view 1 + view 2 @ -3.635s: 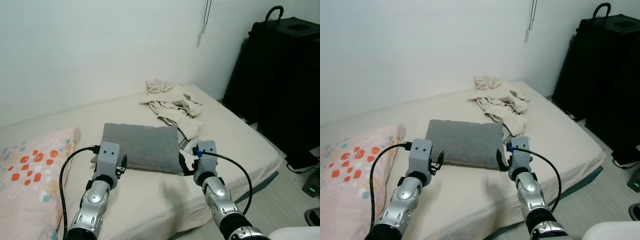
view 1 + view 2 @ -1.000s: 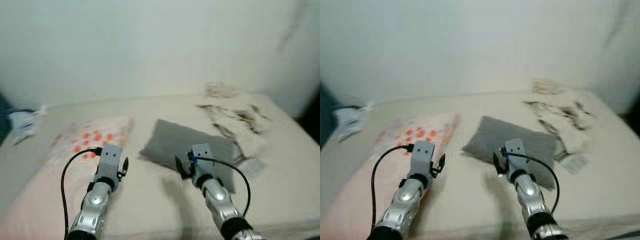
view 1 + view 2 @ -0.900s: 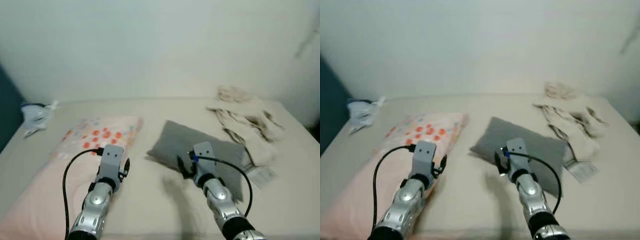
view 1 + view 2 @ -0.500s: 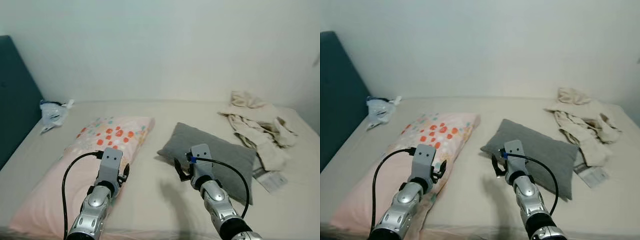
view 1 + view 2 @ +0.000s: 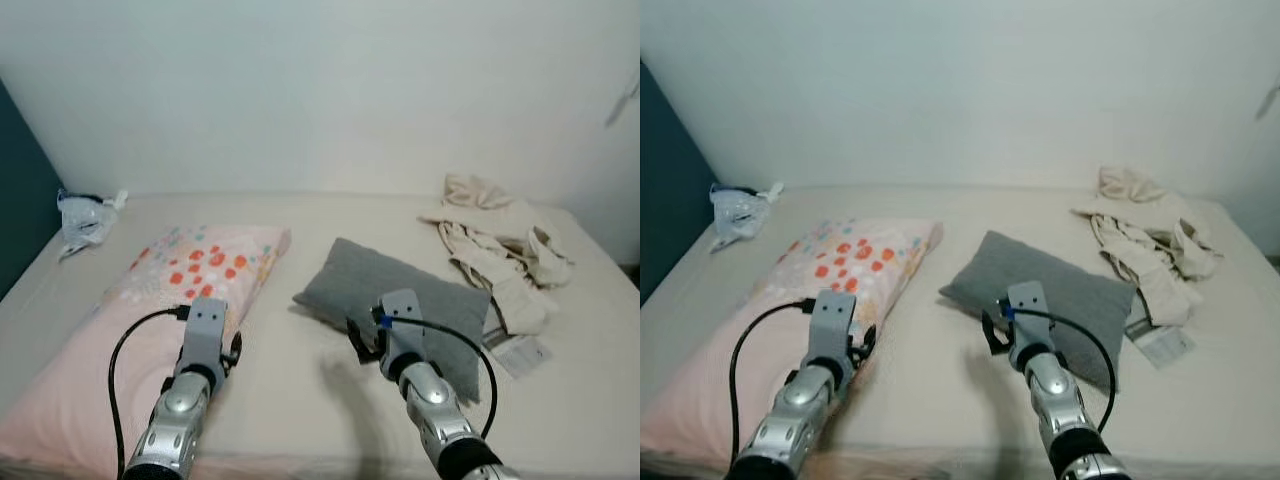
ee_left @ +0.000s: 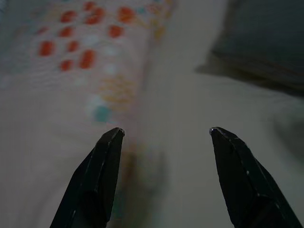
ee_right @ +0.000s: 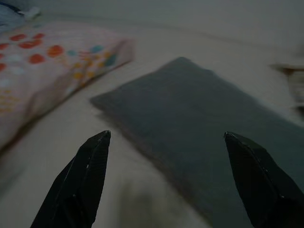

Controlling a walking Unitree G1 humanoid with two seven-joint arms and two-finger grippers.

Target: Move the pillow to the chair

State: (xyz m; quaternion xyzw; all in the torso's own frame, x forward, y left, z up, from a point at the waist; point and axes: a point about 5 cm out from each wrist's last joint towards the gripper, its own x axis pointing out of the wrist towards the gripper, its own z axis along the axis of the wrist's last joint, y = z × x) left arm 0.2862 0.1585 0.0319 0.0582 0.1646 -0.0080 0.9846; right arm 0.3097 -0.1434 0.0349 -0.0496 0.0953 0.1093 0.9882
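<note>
A grey pillow (image 5: 405, 290) lies slantwise in the middle of the bed, beside a pink pillow (image 5: 175, 285) with red and orange spots. My right gripper (image 5: 358, 338) hovers open at the grey pillow's near left edge, and in the right wrist view (image 7: 166, 135) that pillow (image 7: 199, 109) lies just ahead between the fingers. My left gripper (image 5: 232, 350) is open over the pink pillow's right edge; the left wrist view (image 6: 166, 130) has the spotted pillow (image 6: 71, 57) on one side and the grey pillow (image 6: 266, 38) farther off. Neither holds anything.
Crumpled beige clothes (image 5: 495, 235) and a paper tag (image 5: 520, 352) lie on the bed's right part. A knotted plastic bag (image 5: 80, 215) sits at the far left by a dark headboard (image 5: 12, 190). A white wall (image 5: 320, 90) backs the bed.
The camera swung left along the bed, then back a little to the right. Both arms stayed out in front with open fingers; the left one sits slightly lower.
</note>
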